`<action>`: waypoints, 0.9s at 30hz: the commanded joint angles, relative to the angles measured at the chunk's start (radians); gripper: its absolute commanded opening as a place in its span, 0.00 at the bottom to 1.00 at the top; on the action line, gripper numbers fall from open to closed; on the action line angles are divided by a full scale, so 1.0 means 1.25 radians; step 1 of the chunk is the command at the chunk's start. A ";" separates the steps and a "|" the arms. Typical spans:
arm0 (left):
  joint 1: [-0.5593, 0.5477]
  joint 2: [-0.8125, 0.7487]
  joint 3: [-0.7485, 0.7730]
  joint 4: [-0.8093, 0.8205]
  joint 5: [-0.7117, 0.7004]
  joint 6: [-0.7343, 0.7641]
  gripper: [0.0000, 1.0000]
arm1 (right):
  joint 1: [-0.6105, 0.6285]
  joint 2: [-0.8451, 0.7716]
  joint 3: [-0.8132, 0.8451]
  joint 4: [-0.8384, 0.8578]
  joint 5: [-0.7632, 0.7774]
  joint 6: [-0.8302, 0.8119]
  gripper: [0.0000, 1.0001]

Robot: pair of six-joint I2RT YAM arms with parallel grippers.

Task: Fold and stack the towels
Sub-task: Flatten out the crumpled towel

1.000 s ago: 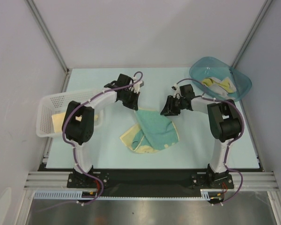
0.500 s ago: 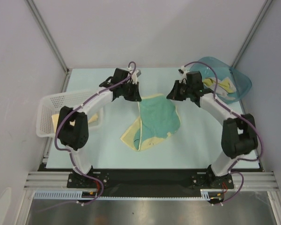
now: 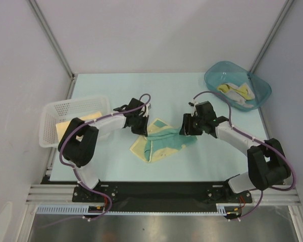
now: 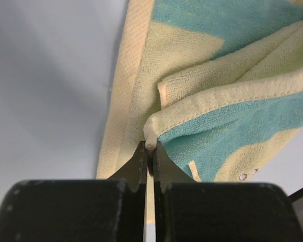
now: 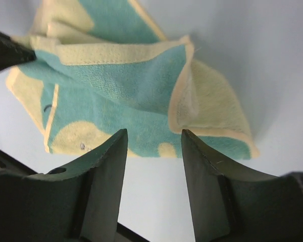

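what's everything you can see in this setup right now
centre towel: one, teal and pale yellow, middle of the table, partly folded
basket towel: at least one, yellow, inside the basket
tub towels: count unclear, yellow and whitish, bunched in the tub
basket: one, white mesh, left side of the table
tub: one, translucent teal, far right corner
table: one, pale mint, under everything
left gripper: one, black, shut on a corner of the centre towel
right gripper: one, black, open above the centre towel's other side
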 commanded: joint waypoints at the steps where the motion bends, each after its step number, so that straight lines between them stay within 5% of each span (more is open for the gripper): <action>1: -0.001 -0.020 0.009 0.017 -0.040 -0.016 0.00 | -0.030 -0.008 0.071 -0.004 0.047 -0.013 0.53; 8: -0.002 -0.016 0.004 0.022 -0.051 -0.014 0.00 | -0.120 0.110 0.172 0.005 -0.049 -0.075 0.40; 17: -0.013 -0.011 0.009 0.025 -0.063 -0.013 0.00 | -0.134 0.298 0.348 -0.121 -0.175 -0.095 0.47; 27: -0.024 -0.031 0.002 0.043 -0.042 -0.029 0.00 | -0.129 0.313 0.280 -0.102 -0.209 -0.014 0.48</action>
